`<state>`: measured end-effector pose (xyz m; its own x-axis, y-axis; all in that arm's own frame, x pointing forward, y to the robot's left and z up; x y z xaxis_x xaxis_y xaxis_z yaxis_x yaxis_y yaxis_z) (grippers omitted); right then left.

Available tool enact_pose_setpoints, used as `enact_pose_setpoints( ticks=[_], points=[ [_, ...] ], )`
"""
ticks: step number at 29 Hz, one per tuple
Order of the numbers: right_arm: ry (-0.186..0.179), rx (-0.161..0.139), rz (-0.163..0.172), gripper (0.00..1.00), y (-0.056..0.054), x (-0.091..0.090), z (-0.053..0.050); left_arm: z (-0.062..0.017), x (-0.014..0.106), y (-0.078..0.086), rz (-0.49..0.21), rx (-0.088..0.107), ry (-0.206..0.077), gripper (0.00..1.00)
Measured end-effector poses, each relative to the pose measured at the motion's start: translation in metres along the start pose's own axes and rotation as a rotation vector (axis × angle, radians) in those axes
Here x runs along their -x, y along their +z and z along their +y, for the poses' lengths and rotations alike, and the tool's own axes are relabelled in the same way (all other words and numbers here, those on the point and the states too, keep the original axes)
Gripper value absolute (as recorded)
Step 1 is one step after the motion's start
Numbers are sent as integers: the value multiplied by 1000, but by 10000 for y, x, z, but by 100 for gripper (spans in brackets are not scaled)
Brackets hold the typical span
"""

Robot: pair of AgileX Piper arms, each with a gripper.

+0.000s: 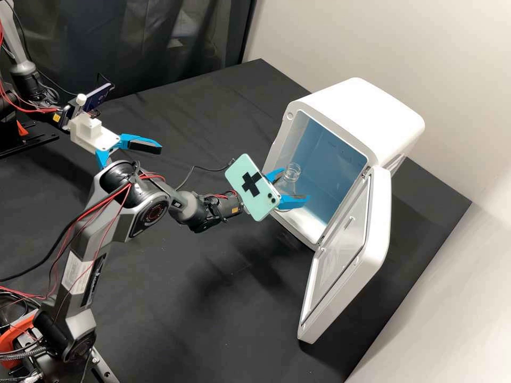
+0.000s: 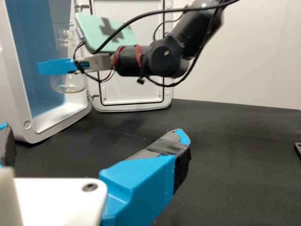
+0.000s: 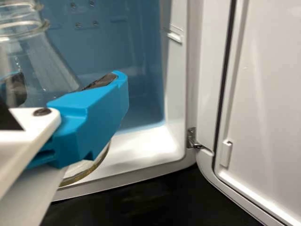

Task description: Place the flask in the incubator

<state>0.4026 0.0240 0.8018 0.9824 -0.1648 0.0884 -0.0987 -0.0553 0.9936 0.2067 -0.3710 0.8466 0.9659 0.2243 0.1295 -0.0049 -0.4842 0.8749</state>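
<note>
Nearly there; right gripper (image 1: 285,188) is clamped on the clear glass conical flask (image 1: 291,173), just inside the open white blue-lined incubator (image 1: 367,114); release still to do; left gripper (image 1: 126,151) is spread, holding nothing.

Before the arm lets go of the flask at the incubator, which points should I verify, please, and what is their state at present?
1. The door of the incubator is open wide: ok.
2. The flask sits between the jaws of the right gripper: ok.
3. The flask stands upright, neck up: ok.
4. The flask base rests on the incubator floor: cannot tell.
5. The left gripper is far from the door, jaws open: ok.
</note>
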Motion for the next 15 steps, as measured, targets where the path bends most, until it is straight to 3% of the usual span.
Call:
enact_pose_setpoints(
  ticks=[8, 15],
  points=[
    [31, 14, -39, 0, -10, -219, -41, 9, -48, -2, 0, -6, 5, 100],
    [51, 15, -61, 0, 13, -336, -24, 6, -51, -6, 13, 3, 7, 100]
  ],
)
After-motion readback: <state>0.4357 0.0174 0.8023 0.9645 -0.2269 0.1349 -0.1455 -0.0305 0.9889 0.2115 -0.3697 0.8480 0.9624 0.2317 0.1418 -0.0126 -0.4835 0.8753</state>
